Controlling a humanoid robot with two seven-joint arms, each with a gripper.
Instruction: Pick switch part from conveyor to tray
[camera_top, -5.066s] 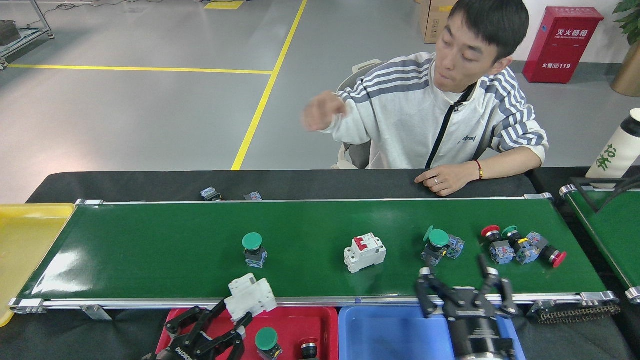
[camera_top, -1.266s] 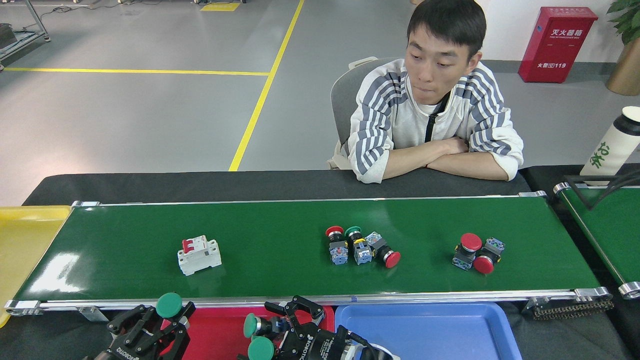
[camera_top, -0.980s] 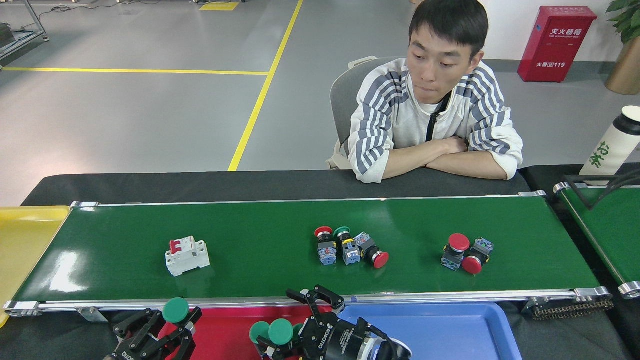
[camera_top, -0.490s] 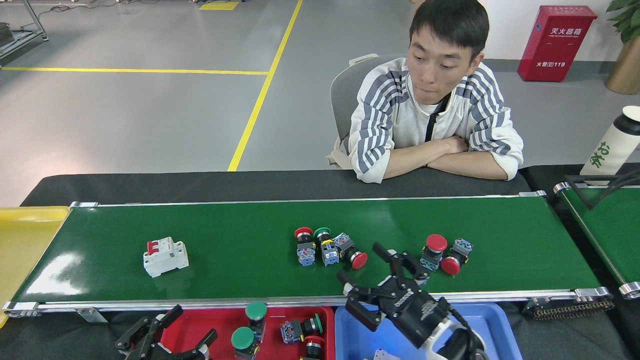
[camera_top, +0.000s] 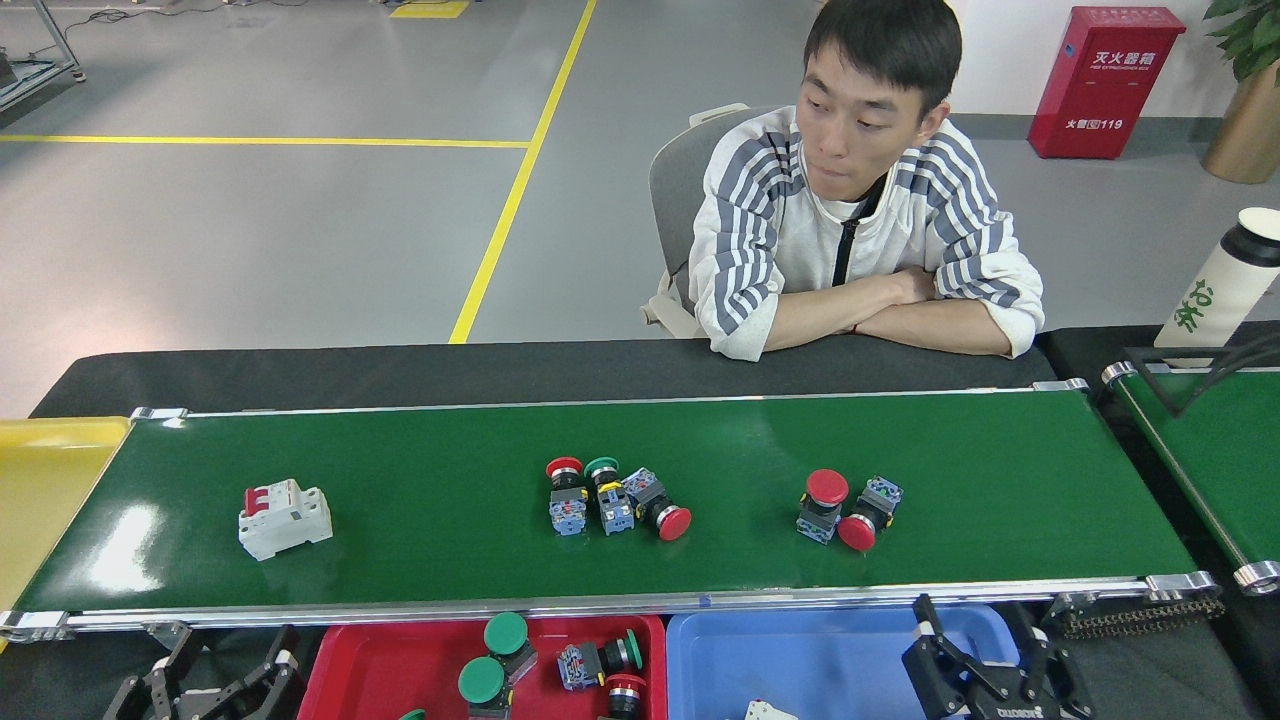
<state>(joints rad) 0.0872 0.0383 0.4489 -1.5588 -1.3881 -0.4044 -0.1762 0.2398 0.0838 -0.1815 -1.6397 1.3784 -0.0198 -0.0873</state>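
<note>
On the glossy dark-green conveyor (camera_top: 700, 430) lay a white breaker (camera_top: 284, 518) far left, three clustered pushbutton switches (camera_top: 612, 497) mid-belt, two red-capped ones (camera_top: 846, 509) touching further right, and the red tray (camera_top: 400, 665) held several more.

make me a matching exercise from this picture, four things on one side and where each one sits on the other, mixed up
Things:
1. white circuit breaker with red levers
2. pair of red mushroom push buttons
3. green mushroom push buttons
4. white bottle with green lettering

Places:
A. in the red plastic tray
B. left part of the dark-green conveyor belt
C. far right, beyond the belt
D. right part of the same belt

Pairs: 1-B, 2-D, 3-A, 4-C
</note>
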